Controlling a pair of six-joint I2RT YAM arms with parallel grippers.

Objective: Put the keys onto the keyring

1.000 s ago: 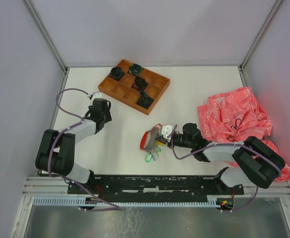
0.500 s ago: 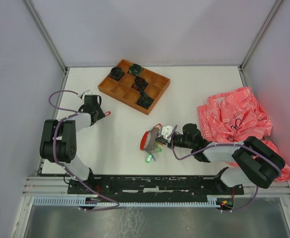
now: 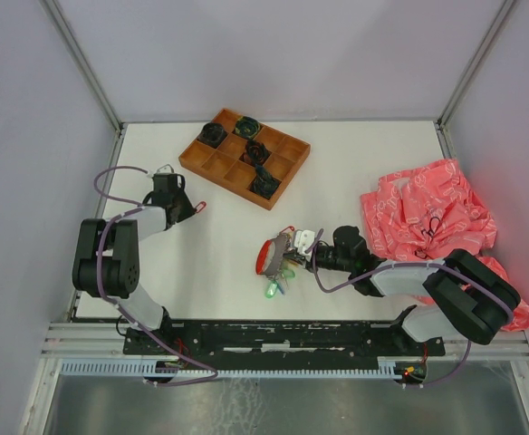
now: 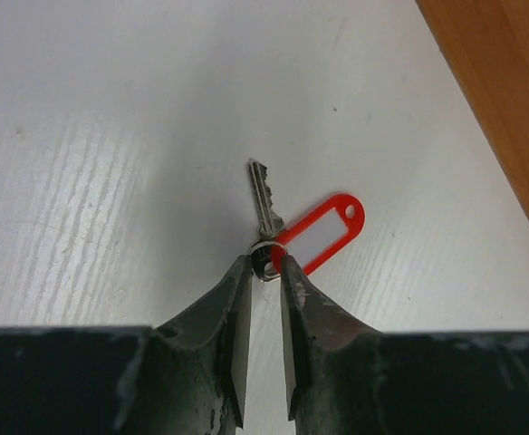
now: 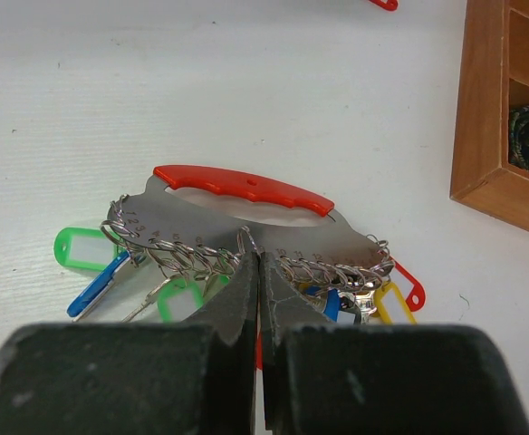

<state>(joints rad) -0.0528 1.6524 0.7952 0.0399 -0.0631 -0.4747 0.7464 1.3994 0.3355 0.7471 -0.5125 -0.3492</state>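
Only one of the two grippers is closed on something. The left gripper [image 4: 264, 268] has its partly open tips at the small metal ring on the red-tagged key [image 4: 266, 207], which lies flat on the white table [image 3: 228, 245] near the wooden tray [image 3: 225, 184]. The right gripper [image 5: 257, 263], fingers pressed together, pinches the lower edge of the keyring [image 5: 246, 222] by its grey plate, near the table's middle. Several keys [image 5: 81, 246] with green, blue and yellow tags hang from its wire loops.
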